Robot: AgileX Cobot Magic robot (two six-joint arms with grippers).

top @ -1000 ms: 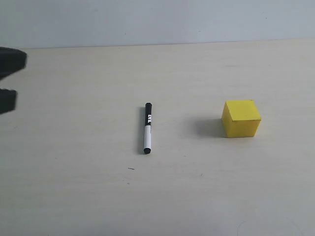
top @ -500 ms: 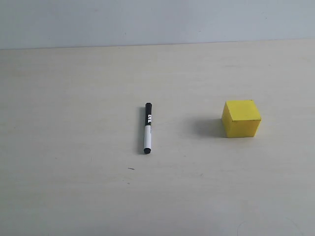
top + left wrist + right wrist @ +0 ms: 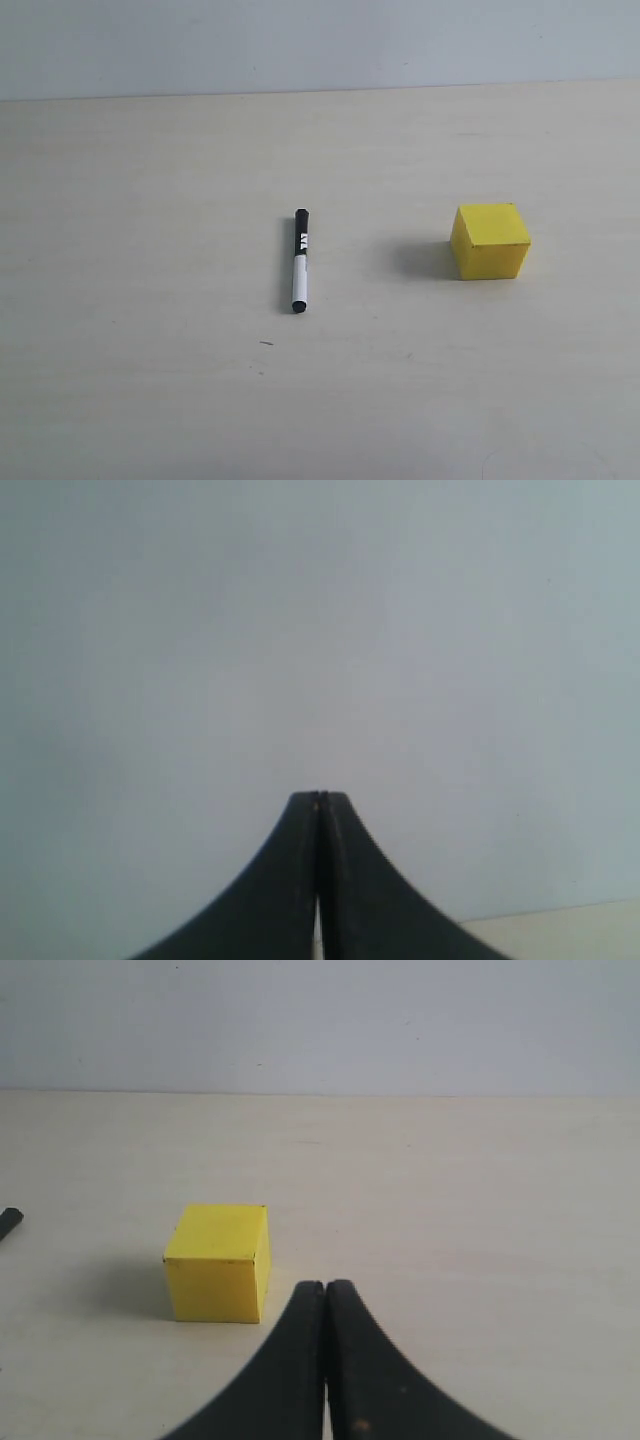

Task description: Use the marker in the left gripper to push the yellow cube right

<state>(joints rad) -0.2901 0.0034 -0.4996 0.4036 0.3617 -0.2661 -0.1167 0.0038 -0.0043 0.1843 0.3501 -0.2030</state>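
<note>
Yellow cube (image 3: 489, 241) sits flat on the pale wood-grain table (image 3: 150, 250), right of centre in the exterior view. It has one face toward the camera, its top face showing, and a soft shadow (image 3: 420, 260) on its left side.

Marker (image 3: 300, 261) lies flat on the table near the centre, left of the cube and well apart from it. Its long axis runs almost straight away from the camera. The black cap end is the far one. The black upper half carries a small white mark, then comes the white barrel, with the black tip nearest the camera. It lies free on the table and is not held by either gripper.

Left gripper (image 3: 320, 798), left wrist view: the two black fingers are pressed together pad to pad, with only a hairline seam between them. It faces the grey-white wall (image 3: 320, 630), and a thin strip of table (image 3: 570, 930) shows at one corner.

Right gripper (image 3: 325, 1285), right wrist view: its fingers are likewise pressed together. The cube (image 3: 217, 1262) rests on the table just beyond the fingertips and off to one side, apart from them. One black end of the marker (image 3: 8, 1223) shows at the frame edge, beyond the cube.

Wall (image 3: 300, 45) meets the table along the far edge.
</note>
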